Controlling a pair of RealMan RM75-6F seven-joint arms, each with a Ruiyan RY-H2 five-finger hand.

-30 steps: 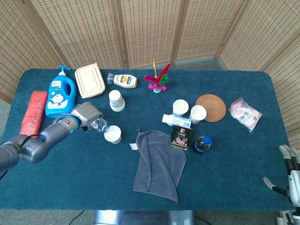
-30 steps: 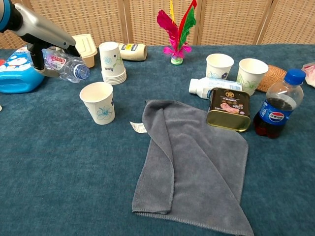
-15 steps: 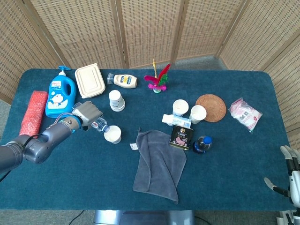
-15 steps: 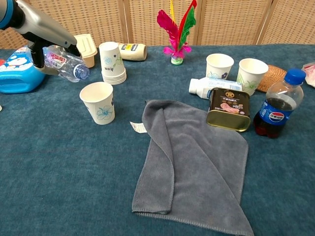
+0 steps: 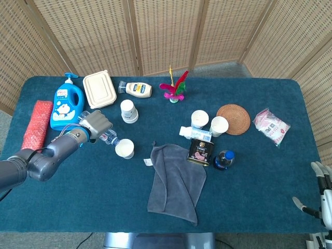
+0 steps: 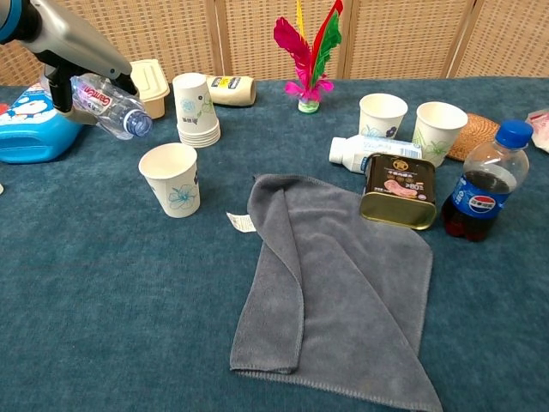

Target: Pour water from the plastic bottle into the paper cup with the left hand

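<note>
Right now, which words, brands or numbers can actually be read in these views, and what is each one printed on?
"Ganten" in red lettering: label of the plastic bottle held by the left hand.
Pepsi roundel, a sign without readable words: cola bottle.
Too small or blurred: gold tin, blue detergent jug, mayonnaise bottle, pink packet.

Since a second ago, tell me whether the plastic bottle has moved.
Yes. In the chest view the plastic bottle, held by the left hand, has risen slightly, its neck now higher above the paper cup and a little further left.
</note>
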